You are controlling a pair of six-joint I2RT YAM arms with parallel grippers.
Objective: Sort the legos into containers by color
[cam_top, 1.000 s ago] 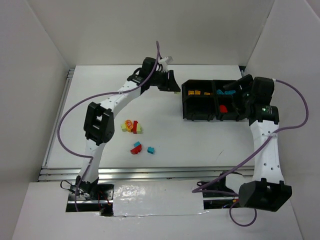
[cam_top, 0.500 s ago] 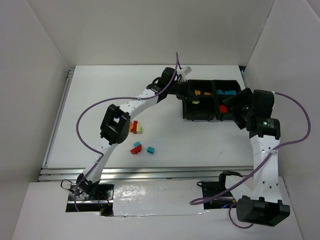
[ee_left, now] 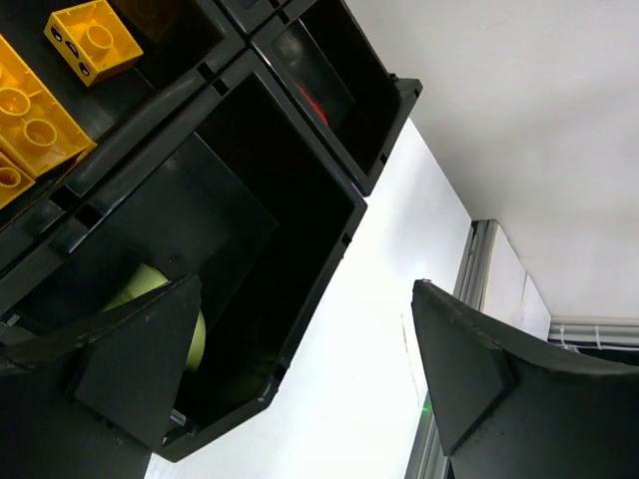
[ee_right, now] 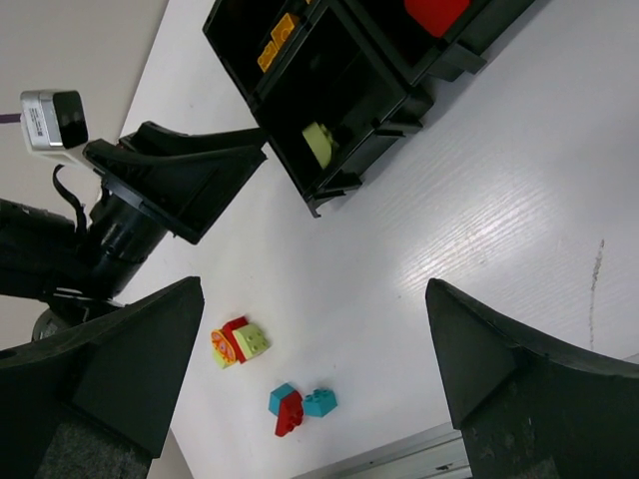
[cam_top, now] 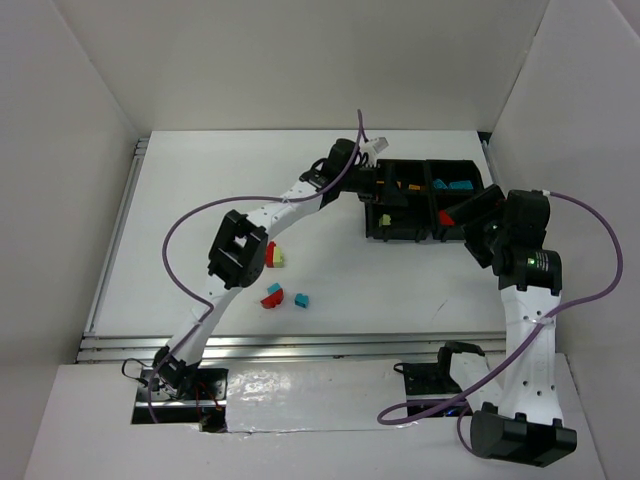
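Sitting alone in the near-left compartment of the containers (cam_top: 400, 238) is one pale yellow-green lego (cam_top: 385, 219), with no finger touching it. Orange-yellow legos (cam_top: 400, 186) are lying in the far-left compartment, teal legos (cam_top: 455, 185) in the far-right, and a red lego (cam_top: 447, 217) in the near-right. The left gripper (ee_left: 305, 289) is hovering over the tray's left side, its jaws standing wide apart and holding nothing. The right gripper (ee_right: 315, 289) is hanging by the tray's near-right corner, equally wide and carrying nothing. Loose legos are lying well apart from the tray on the white table (cam_top: 200, 200): a red and yellow-green heap (cam_top: 272, 255), and nearer the arm bases a red-and-teal pair (cam_top: 272, 295) just beside a single teal brick (cam_top: 301, 299).
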